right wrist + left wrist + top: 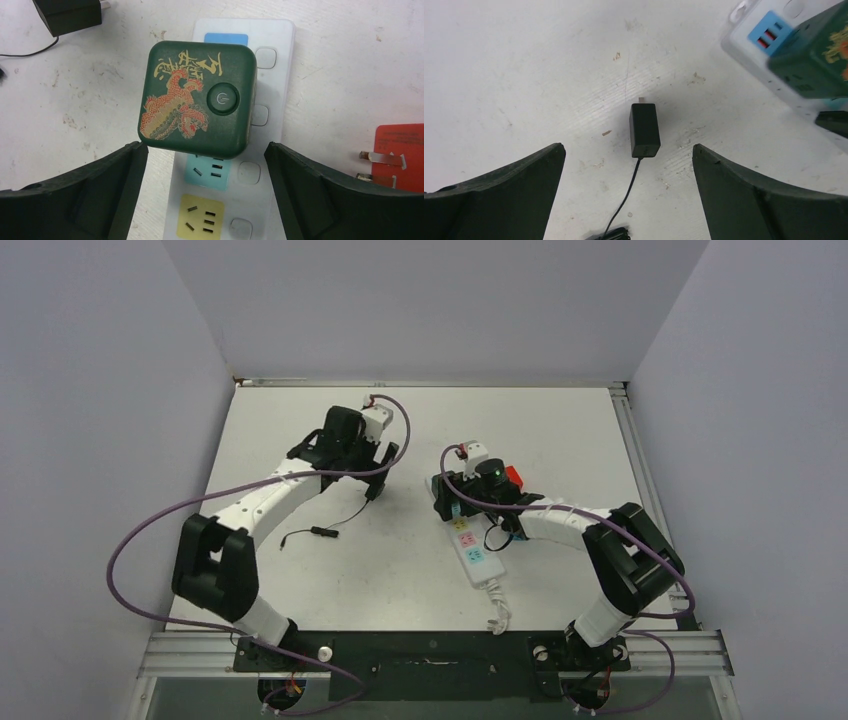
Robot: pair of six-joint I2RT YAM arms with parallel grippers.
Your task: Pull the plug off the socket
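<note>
A red plug (405,140) with 2 bare prongs, flat on the scuffed white table (560,420), grey walls (100,390) around.

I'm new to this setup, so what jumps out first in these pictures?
A dark green cube with a gold-and-red dragon sits on the pastel power strip, under the open right gripper. A black plug lies loose on the table under the open left gripper; a red plug lies beside the strip.

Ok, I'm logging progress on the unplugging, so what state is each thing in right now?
socket: lower blue and yellow outlets empty
black plug: out of the socket, lying on the table
green cube adapter: seated on the socket
red plug: lying loose, prongs bare
left gripper: open, empty
right gripper: open, empty
</note>
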